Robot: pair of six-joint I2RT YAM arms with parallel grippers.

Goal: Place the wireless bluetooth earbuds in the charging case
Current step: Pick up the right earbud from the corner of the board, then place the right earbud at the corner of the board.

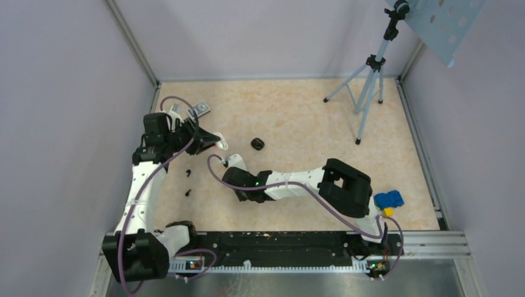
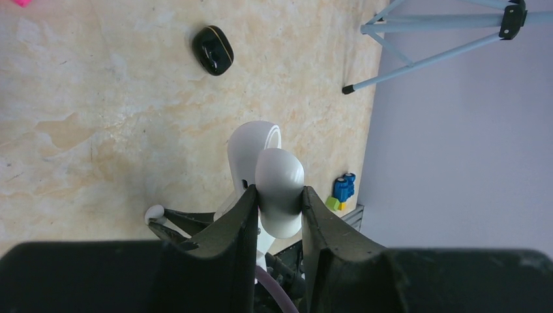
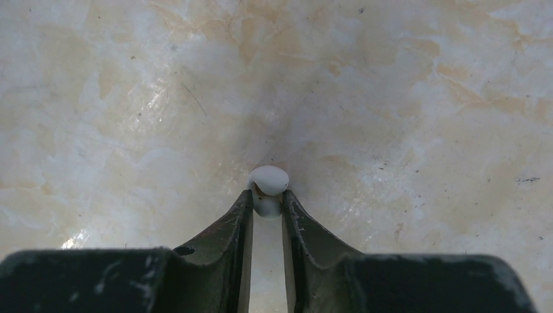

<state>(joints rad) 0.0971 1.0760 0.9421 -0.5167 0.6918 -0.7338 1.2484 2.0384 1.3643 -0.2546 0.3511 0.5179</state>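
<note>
Right gripper (image 3: 267,199) jaws are clamped on one white earbud (image 3: 269,179), held close to the table (image 3: 130,98). Left gripper (image 2: 278,192) jaws are closed on a white pill-shaped object (image 2: 279,169). Charging case (image 2: 212,50) is seen lying on the table, well apart from both grippers.

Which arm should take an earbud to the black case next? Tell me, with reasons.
Right, likely: the right claw pinches an earbud; the left claw is occupied by a white pill-shaped object. The black case lies free.
</note>
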